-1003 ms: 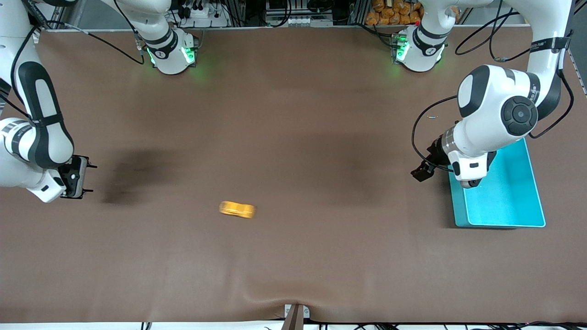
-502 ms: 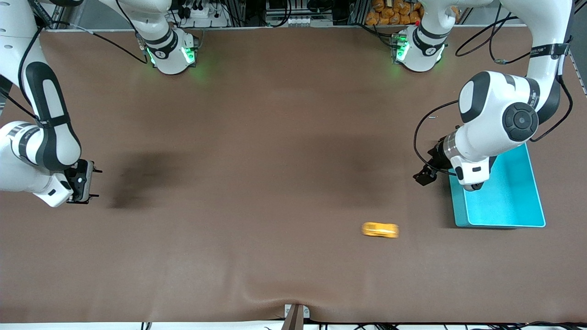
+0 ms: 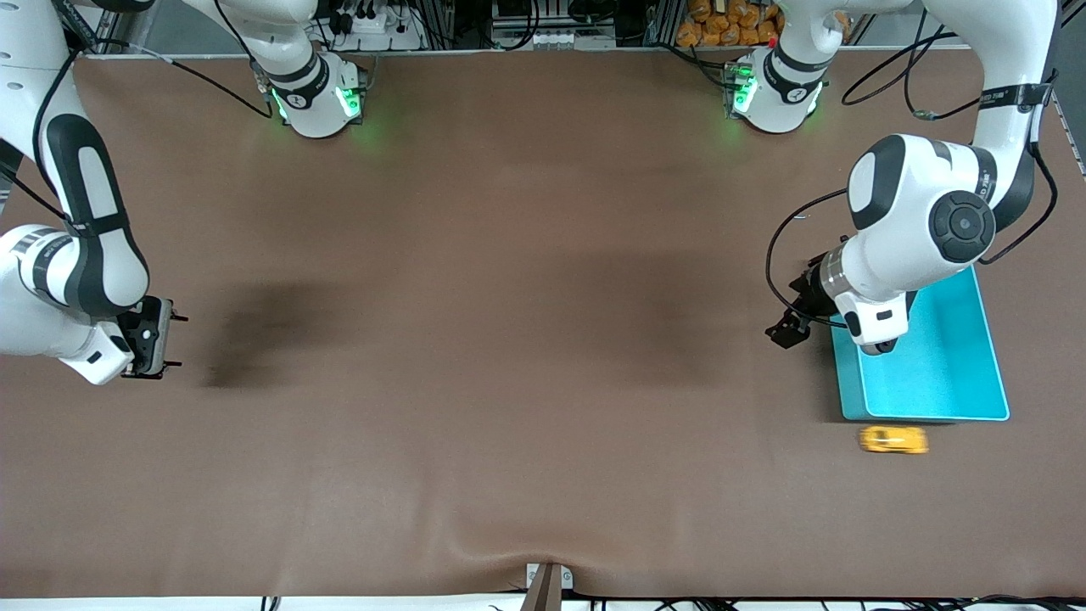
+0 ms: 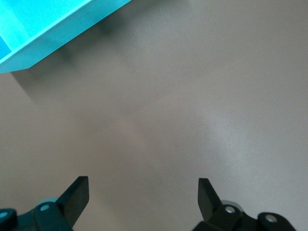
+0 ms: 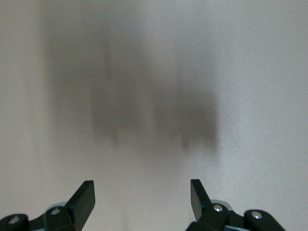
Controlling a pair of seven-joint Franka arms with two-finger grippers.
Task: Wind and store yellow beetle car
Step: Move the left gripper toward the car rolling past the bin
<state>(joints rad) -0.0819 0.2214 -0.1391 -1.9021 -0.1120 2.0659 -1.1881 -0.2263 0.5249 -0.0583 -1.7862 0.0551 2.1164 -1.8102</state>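
Observation:
The yellow beetle car (image 3: 893, 440) is on the brown table, blurred, just nearer the front camera than the teal bin (image 3: 933, 373). My left gripper (image 3: 785, 329) hangs open over the table beside the bin's edge that faces the right arm's end; in the left wrist view the gripper (image 4: 143, 192) has only bare table between its fingers and a corner of the bin (image 4: 43, 33) shows. At the right arm's end of the table my right gripper (image 3: 174, 343) is open over bare table; the right wrist view shows the gripper (image 5: 142, 195) with nothing in it.
The brown mat (image 3: 526, 339) covers the whole table. Both arm bases (image 3: 318, 98) stand along the table's edge farthest from the front camera. A small bracket (image 3: 547, 581) sits at the edge nearest the camera.
The car has rolled across the table from near the middle toward the left arm's end, still rolling beside the bin. Both grippers shifted only slightly.

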